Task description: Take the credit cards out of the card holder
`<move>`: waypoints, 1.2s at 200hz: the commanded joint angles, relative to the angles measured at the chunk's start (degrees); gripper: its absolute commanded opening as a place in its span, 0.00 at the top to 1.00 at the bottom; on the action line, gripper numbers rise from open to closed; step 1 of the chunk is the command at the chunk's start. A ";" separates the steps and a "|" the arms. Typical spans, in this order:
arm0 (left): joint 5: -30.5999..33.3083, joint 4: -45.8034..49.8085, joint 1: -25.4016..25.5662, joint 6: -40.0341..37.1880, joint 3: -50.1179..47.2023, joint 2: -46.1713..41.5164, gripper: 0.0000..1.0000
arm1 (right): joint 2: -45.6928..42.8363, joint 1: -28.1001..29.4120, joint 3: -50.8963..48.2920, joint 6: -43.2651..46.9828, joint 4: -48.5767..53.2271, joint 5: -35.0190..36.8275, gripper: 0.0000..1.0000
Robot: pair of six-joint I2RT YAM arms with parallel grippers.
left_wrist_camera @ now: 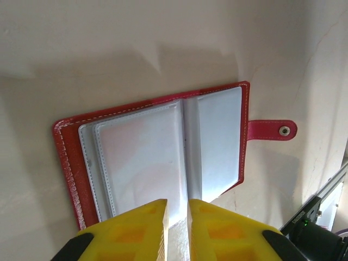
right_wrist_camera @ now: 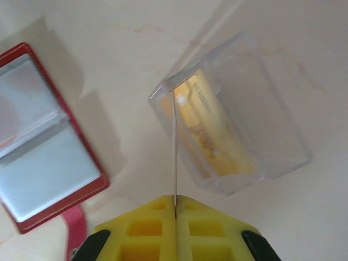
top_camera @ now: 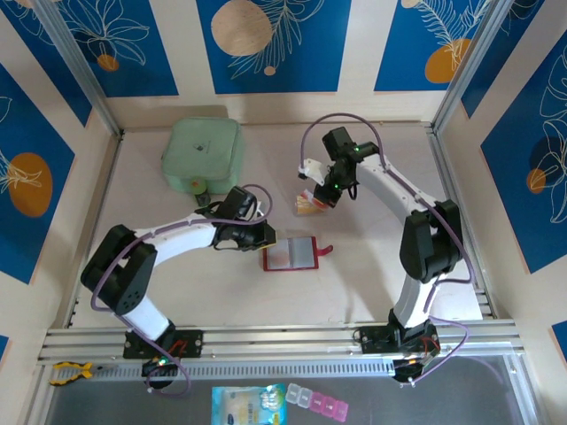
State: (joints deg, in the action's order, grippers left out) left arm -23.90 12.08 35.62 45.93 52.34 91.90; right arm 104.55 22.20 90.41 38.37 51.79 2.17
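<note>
Right gripper (right_wrist_camera: 175,209) clamps a thin card (right_wrist_camera: 174,152) above the clear box (right_wrist_camera: 272,125) with the gold card (right_wrist_camera: 217,141); next, I think, lower and release it. Left gripper (left_wrist_camera: 176,217), slightly apart, hovers over the open card holder (left_wrist_camera: 141,157) at the middle of the tabletop (top_camera: 372,283).

The card holder (top_camera: 290,254) lies before the box (top_camera: 306,206) holding a credit card (right_wrist_camera: 209,133).

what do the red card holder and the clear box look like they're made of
Card holder: likely leather or faux leather, red with a soft sheen and pale edge stitching; its inner pockets look like frosted grey plastic film. Clear box: rigid glossy transparent plastic, since the gold card inside shows through it.
</note>
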 commanded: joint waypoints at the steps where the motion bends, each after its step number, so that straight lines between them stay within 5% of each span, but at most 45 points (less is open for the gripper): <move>1: 0.79 2.33 -1.14 -1.20 -0.48 -2.11 0.81 | 3.60 -0.58 5.67 7.27 4.99 -0.65 1.00; 100: 0.55 4.08 -3.40 -1.36 -0.48 -2.16 0.81 | 16.13 -2.76 22.80 15.43 10.43 -3.79 1.00; 164: 0.63 4.95 -4.20 -1.55 -0.41 -1.65 0.81 | 19.50 -3.56 22.71 18.27 10.73 -5.87 1.00; 193: 0.40 4.73 -4.32 -1.46 -0.31 -1.04 0.81 | 20.40 -3.77 22.36 18.21 10.61 -5.21 0.87; 240: -0.24 4.55 -4.29 -1.55 0.29 -0.42 0.81 | 17.59 -4.03 20.86 16.20 8.13 -5.43 0.86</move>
State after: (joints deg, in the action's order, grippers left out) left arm -23.70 15.55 31.99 45.91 52.23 90.83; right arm 123.98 18.44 112.27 55.51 60.80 -1.50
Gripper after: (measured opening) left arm 0.191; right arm 0.141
